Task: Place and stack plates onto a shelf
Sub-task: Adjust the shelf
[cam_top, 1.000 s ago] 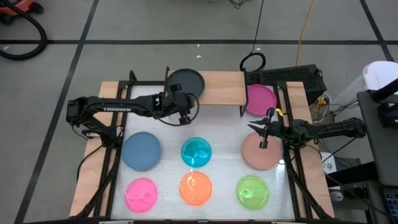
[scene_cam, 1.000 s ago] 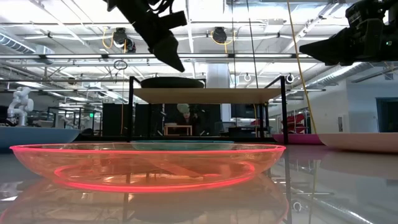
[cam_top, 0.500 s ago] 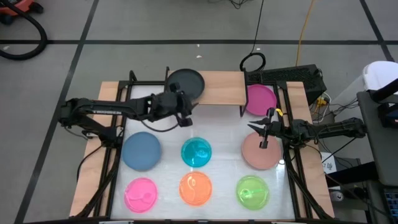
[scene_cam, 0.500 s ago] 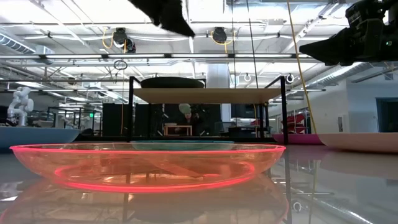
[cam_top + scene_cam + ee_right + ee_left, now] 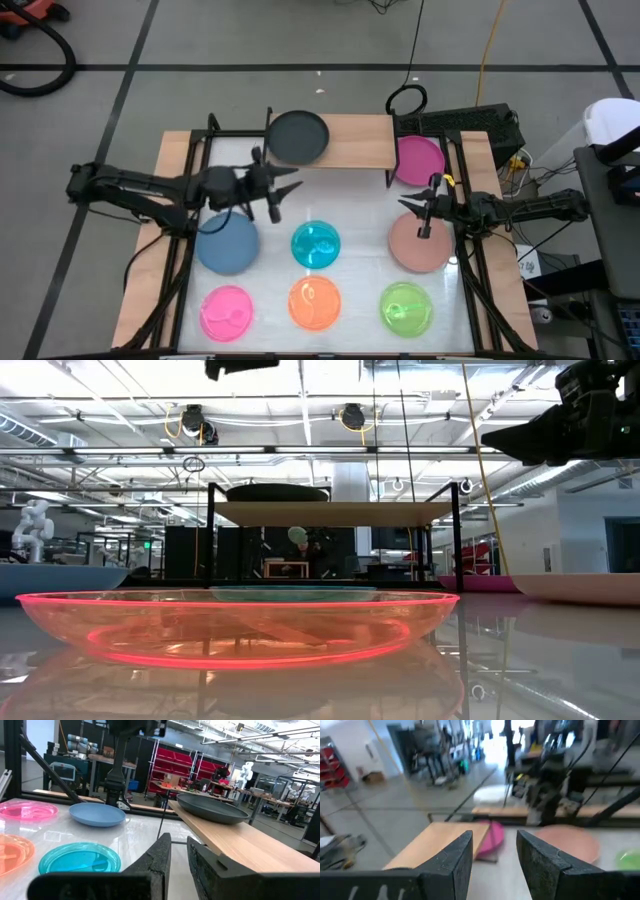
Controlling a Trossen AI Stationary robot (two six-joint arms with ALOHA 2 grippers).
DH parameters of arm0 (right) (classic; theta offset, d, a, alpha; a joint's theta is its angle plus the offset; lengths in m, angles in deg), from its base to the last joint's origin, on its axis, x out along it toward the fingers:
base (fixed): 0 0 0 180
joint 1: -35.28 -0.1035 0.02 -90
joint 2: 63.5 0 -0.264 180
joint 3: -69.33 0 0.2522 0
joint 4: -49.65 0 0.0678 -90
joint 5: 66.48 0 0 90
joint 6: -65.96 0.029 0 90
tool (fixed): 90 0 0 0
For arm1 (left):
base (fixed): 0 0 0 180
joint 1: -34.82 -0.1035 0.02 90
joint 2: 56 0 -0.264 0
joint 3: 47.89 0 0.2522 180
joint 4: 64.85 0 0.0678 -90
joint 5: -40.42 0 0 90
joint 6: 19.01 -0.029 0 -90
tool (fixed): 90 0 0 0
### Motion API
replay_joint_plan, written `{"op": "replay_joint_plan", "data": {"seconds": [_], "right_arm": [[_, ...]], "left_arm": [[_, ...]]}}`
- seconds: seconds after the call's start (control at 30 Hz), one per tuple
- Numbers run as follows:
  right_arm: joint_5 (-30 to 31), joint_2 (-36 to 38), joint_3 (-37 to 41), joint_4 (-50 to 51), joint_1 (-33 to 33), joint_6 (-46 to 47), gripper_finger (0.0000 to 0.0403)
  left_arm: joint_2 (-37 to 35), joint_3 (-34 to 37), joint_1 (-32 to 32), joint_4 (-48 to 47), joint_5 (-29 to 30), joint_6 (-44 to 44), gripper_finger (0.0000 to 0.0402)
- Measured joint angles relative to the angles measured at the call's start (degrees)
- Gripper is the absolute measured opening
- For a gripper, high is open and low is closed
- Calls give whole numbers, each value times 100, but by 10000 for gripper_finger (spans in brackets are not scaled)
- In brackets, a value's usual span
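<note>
The dark grey plate (image 5: 297, 137) sits on the left end of the shelf's light-wood board (image 5: 355, 143); the right wrist view also shows the plate (image 5: 212, 809) there. The other plates lie flat on the table: magenta (image 5: 418, 160), dusty pink (image 5: 420, 250), blue (image 5: 227, 243), cyan (image 5: 316, 245), pink (image 5: 226, 312), orange (image 5: 314, 303) and green (image 5: 406, 308). My left gripper (image 5: 283, 192) hangs open and empty above the table, between the shelf and the blue plate. My right gripper (image 5: 418, 213) waits above the dusty pink plate's far rim, its fingers (image 5: 160, 855) slightly apart.
The shelf's black legs (image 5: 210, 535) stand at the table's far side, with room under the board. Bare table shows between the shelf and the cyan plate. Cables and a dark box (image 5: 470, 125) lie beyond the far right corner.
My left gripper has drawn back from the shelf's near edge toward the table's left and near side and has risen almost out of the low view, staying open. The dark grey plate has stayed on the board.
</note>
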Motion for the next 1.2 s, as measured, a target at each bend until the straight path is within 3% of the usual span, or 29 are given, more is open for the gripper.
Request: {"op": "replay_joint_plan", "data": {"seconds": [0.23, 0.37, 0.73, 1.2], "right_arm": [[-2, -2, 0, 4, 1, 0, 50], [-2, -2, 0, 4, 1, 0, 50], [-2, -4, 0, -64, -1, -22, 50], [-15, 0, 0, -1878, 1, 278, 50]], "left_arm": [[59, 1414, 410, 2852, 2, 176, 159], [321, 1784, 516, 3535, 8, 390, 159], [649, 1785, 493, 3643, 43, 266, 159], [771, 1785, 493, 3320, 64, 352, 159]]}}
